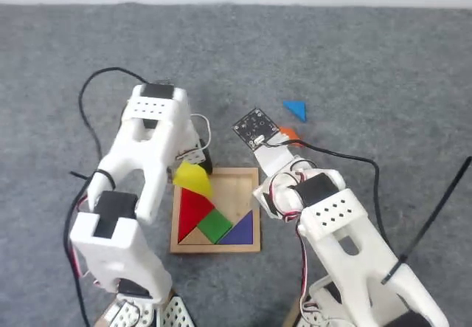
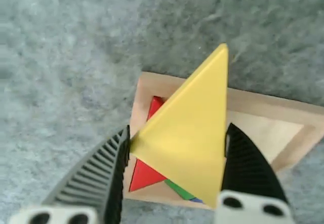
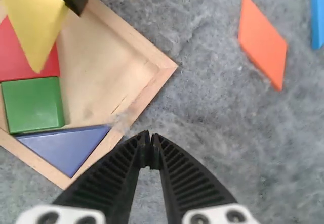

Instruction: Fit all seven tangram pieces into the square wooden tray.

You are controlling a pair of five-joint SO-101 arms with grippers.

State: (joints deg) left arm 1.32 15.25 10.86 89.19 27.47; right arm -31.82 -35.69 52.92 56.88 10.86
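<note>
The square wooden tray lies between the two arms and holds a red triangle, a green square, a purple triangle and a tan triangle. My left gripper is shut on a large yellow triangle, held tilted above the tray's far left corner. My right gripper is shut and empty, just off the tray's right edge. An orange parallelogram and a blue triangle lie on the mat beyond the tray.
Grey felt mat covers the table, with open room at the back and right. Black cables trail from both arms. The tray's upper right part is bare wood.
</note>
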